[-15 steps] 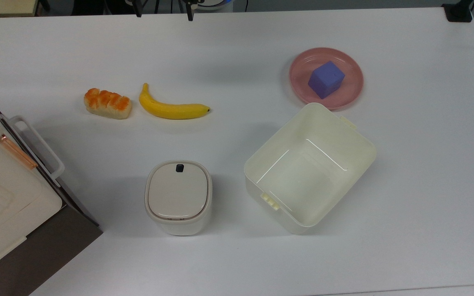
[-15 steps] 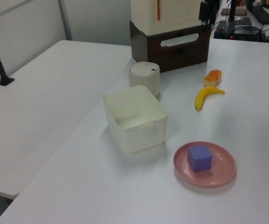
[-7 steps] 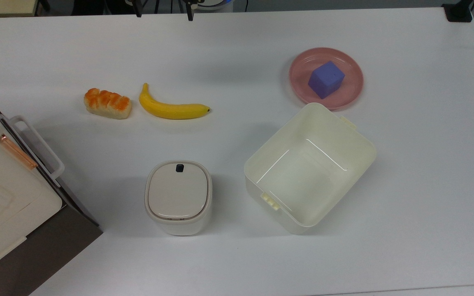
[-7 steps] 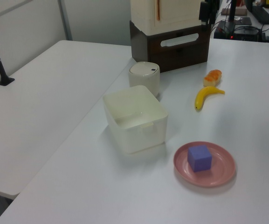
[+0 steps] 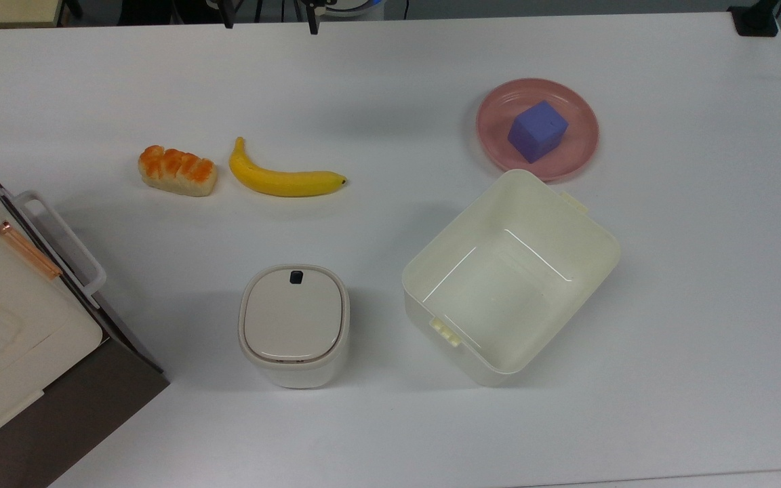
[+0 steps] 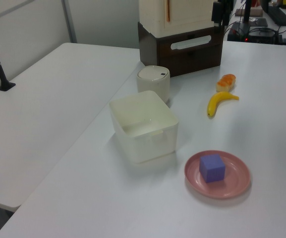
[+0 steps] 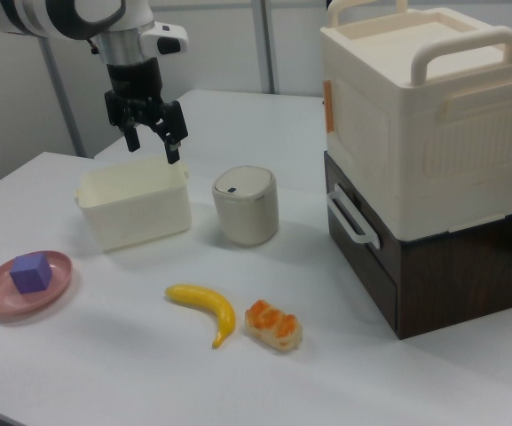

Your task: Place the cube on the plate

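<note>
Nothing on the table has moved since a second ago; the cube, the plate and all the rest sit just where they were. Look at the cube [image 5: 537, 131]: it is small, blue-violet and dull, with plain flat faces, and it rests flat on the plate [image 5: 577, 153], a bit turned so one corner points at the cream box [image 5: 590, 261]. The plate is round, pink and shiny with a low raised rim, and it lies near the far right corner of the table [image 5: 702, 305] in the top view. The open cream box sits just beside the plate, and its rim hides a small bit of the plate's near edge in the top view. You can see the gripper [image 7: 149, 139] in the right view, hanging high in the air by the table's far edge, with its two fingers spread apart and nothing between them. It is well apart from the cube. The small bin with a lid [image 5: 293, 324] stands near the front edge, next to the box. The banana [image 5: 282, 179] and the bread [image 5: 177, 171] lie side by side near the middle. The big white case on the brown drawer box [image 7: 424, 151] is cut off at the left edge in the top view.
</note>
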